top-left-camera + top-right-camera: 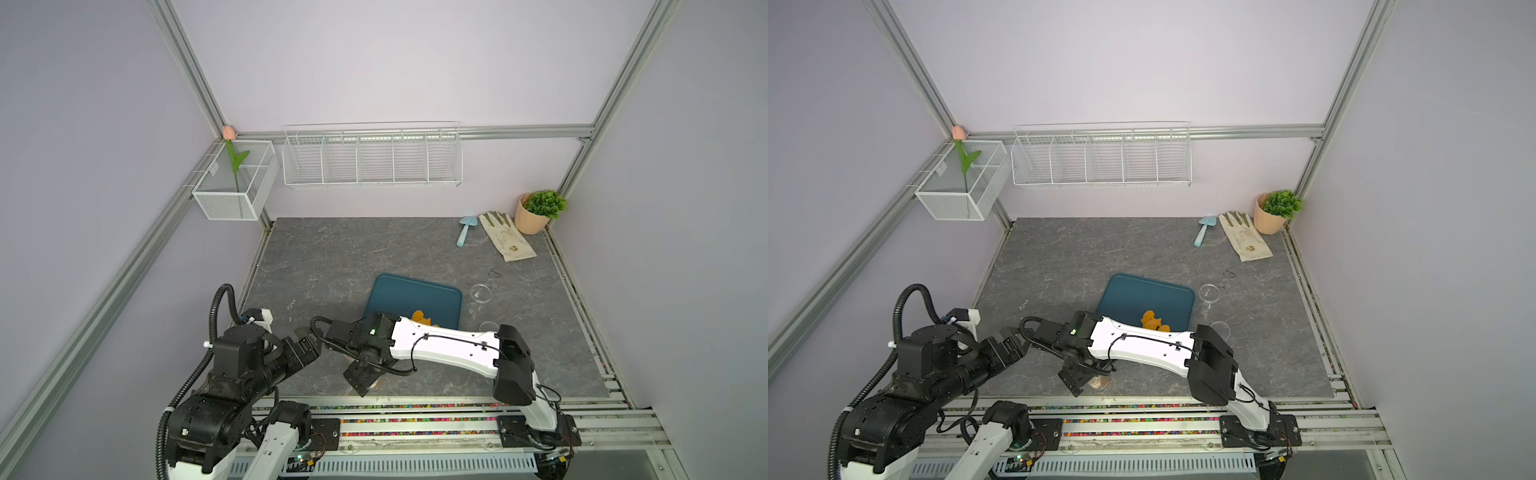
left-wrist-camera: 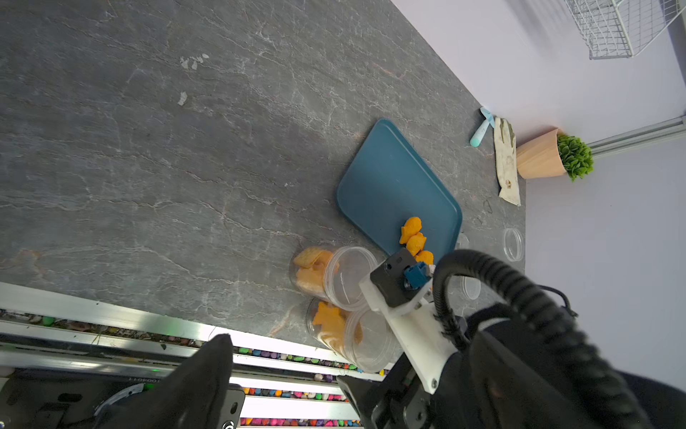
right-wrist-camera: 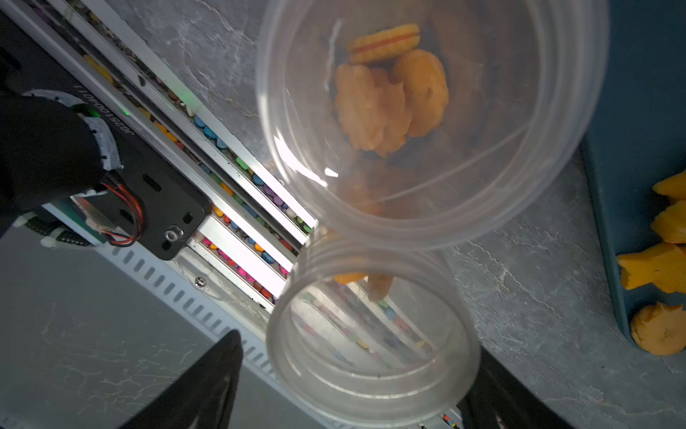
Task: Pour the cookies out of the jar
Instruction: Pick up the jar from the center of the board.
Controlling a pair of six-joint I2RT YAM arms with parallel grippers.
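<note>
Two clear jars stand upright near the table's front edge, both holding orange and tan cookies. My right gripper (image 3: 356, 356) is open around the mouth of the nearer jar (image 3: 371, 334), with a gap between one finger and the rim. The farther jar (image 2: 334, 276) rests just beyond it, beside the teal tray (image 2: 389, 185). A few orange cookies (image 2: 414, 237) lie on the tray's near corner. In both top views the right arm hides the jars almost entirely. My left gripper (image 2: 286, 382) hangs open and empty at the front left (image 1: 307, 340).
Clear lids (image 1: 481, 293) and another clear container (image 1: 488, 326) sit right of the tray. A blue trowel (image 1: 465, 230), a glove (image 1: 505, 237) and a potted plant (image 1: 534, 214) occupy the back right corner. White wire baskets (image 1: 372, 160) hang on the back wall.
</note>
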